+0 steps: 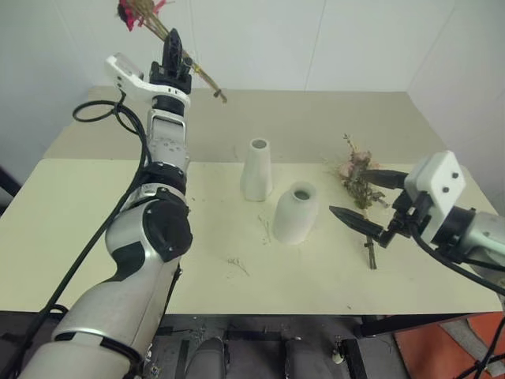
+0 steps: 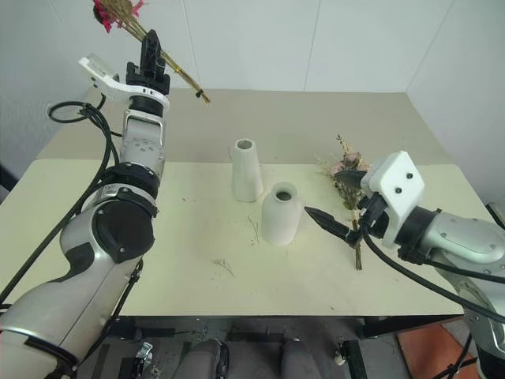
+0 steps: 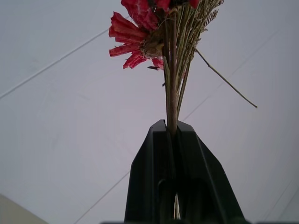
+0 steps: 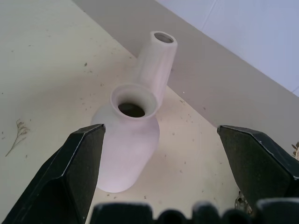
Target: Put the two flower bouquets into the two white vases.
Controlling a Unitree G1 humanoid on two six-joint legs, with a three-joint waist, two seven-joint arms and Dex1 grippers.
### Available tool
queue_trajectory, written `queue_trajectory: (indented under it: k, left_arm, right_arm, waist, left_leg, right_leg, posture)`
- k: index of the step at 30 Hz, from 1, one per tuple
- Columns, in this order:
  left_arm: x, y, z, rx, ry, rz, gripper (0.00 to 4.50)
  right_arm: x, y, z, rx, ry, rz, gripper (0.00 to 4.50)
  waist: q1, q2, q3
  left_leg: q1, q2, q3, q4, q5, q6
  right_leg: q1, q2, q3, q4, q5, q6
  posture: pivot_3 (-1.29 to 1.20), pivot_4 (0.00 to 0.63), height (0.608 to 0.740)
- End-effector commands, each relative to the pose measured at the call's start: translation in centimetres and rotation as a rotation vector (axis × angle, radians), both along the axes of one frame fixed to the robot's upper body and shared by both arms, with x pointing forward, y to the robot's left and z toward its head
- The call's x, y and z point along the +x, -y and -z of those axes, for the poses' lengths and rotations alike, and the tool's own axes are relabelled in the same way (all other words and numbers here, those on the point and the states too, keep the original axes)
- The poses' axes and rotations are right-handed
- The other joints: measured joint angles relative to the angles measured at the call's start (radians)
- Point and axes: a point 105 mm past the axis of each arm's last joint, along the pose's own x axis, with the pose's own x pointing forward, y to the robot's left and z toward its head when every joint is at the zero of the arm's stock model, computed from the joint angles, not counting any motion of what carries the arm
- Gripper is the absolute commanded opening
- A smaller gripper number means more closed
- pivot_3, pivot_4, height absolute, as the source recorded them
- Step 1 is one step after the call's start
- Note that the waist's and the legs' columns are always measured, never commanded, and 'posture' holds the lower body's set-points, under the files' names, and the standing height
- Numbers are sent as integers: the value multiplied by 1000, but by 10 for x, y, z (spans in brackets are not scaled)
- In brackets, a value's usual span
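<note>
Pale cream counter, matte and flecked with dry crumbs, carries two white ceramic vases near its centre: the tall cone-shaped vase at 11 o'clock of the rounder, narrow-mouthed vase, just beside it. At 3 o'clock of them the bouquet of pink roses lies flat, leaves and pale sprigs splayed. The right gripper hovers beside it, fingers spread wide and empty. At 10 o'clock, high above the counter, the left gripper is clamped tight on the stems of the dried grass bouquet, red flower uppermost. Brittle stalks may snap or shed, and one loose stalk juts sideways and could catch a narrow rim. A careless lowering might also tip the slim vase.
</note>
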Motion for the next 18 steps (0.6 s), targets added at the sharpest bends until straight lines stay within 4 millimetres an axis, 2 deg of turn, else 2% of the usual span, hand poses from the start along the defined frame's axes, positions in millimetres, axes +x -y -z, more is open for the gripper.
queue_trajectory:
  k: [1,9,18]
  left_arm:
    - [-6,21,-18,44,73,63,30]
    - [-5,53,2,197,58,97,30]
    - [-12,69,15,364,117,132,30]
  right_arm:
    - [-6,-1,-7,8,46,20,4500]
    - [-9,0,-2,3,43,52,4500]
    - [-9,4,-5,-10,52,65,4500]
  waist:
    - [0,0,0]
    - [-1,0,0]
    - [-7,0,0]
  left_leg:
    - [0,0,0,0,0,0]
    - [0,0,0,0,0,0]
    - [1,0,0,0,0,0]
  right_leg:
    - [0,0,0,0,0,0]
    - [0,0,0,0,0,0]
    - [0,1,1,-1,0,0]
  posture:
    - [0,150,740]
    - [0,150,740]
    - [0,150,740]
